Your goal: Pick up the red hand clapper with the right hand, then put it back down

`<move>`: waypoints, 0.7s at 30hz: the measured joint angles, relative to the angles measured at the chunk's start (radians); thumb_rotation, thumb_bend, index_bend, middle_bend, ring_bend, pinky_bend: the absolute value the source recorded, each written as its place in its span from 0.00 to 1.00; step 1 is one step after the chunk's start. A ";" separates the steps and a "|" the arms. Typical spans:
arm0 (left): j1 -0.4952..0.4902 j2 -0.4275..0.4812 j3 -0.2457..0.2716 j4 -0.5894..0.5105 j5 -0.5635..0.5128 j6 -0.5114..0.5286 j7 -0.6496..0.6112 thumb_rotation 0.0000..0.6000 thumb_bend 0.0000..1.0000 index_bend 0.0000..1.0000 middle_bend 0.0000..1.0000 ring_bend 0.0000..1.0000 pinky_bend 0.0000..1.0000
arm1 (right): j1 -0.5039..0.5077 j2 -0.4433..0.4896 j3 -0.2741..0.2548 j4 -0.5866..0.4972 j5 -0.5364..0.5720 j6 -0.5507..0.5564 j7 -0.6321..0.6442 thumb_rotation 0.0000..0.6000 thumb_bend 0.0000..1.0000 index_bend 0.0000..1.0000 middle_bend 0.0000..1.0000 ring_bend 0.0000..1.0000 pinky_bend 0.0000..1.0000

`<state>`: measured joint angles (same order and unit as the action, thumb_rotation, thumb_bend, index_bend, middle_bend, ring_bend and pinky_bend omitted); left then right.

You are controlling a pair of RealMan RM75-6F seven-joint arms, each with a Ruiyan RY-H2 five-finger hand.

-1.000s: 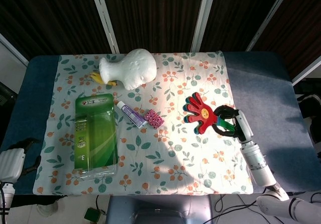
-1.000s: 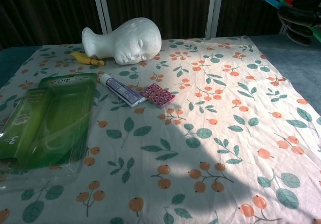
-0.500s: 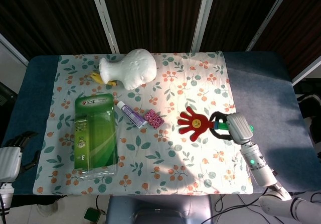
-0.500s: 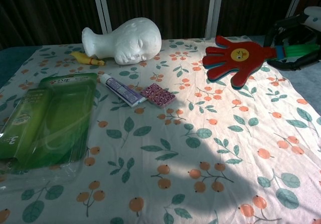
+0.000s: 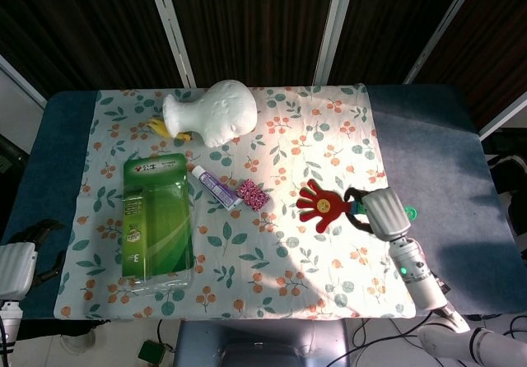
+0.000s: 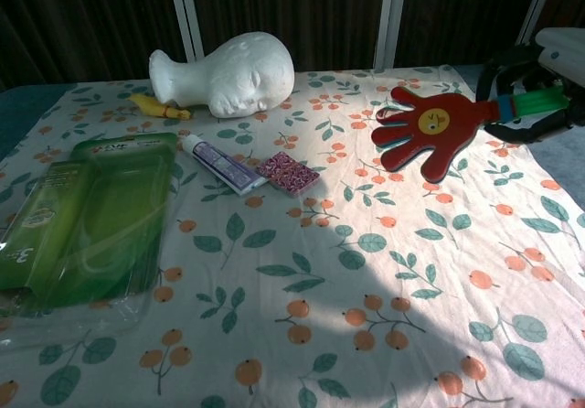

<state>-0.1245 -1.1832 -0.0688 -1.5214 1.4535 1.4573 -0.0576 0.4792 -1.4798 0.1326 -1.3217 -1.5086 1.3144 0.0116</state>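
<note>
While gripped: red hand clapper (image 6: 430,129), cloth-edge.

A: Surface?
B: My table (image 5: 428,137), blue top, floral cloth (image 5: 272,260) spread over the middle.
A: On the cloth?
B: White foam head (image 5: 216,112) on its side at the far edge, yellow bit (image 5: 156,126) just beside its neck. Green blister pack (image 5: 156,219) to my left. Toothpaste tube (image 5: 216,187) beside it, small pink patterned block (image 5: 252,193) at the tube's end.
</note>
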 measured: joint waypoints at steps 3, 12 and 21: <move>0.000 0.002 0.000 -0.004 -0.003 -0.002 0.003 1.00 0.41 0.32 0.23 0.27 0.36 | -0.004 0.002 0.005 -0.006 -0.012 0.020 0.234 1.00 0.70 0.81 0.78 0.93 0.94; 0.000 0.005 0.000 -0.011 -0.006 -0.007 0.009 1.00 0.41 0.32 0.23 0.27 0.36 | -0.029 0.028 0.037 -0.031 -0.049 0.131 0.942 1.00 0.70 0.81 0.78 0.93 0.94; -0.002 0.008 0.002 -0.019 -0.011 -0.018 0.018 1.00 0.41 0.32 0.23 0.27 0.36 | -0.030 0.079 0.032 -0.048 -0.059 0.112 1.059 1.00 0.70 0.81 0.78 0.93 0.94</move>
<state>-0.1263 -1.1755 -0.0669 -1.5407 1.4424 1.4393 -0.0398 0.4491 -1.4005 0.1645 -1.3699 -1.5677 1.4263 1.0711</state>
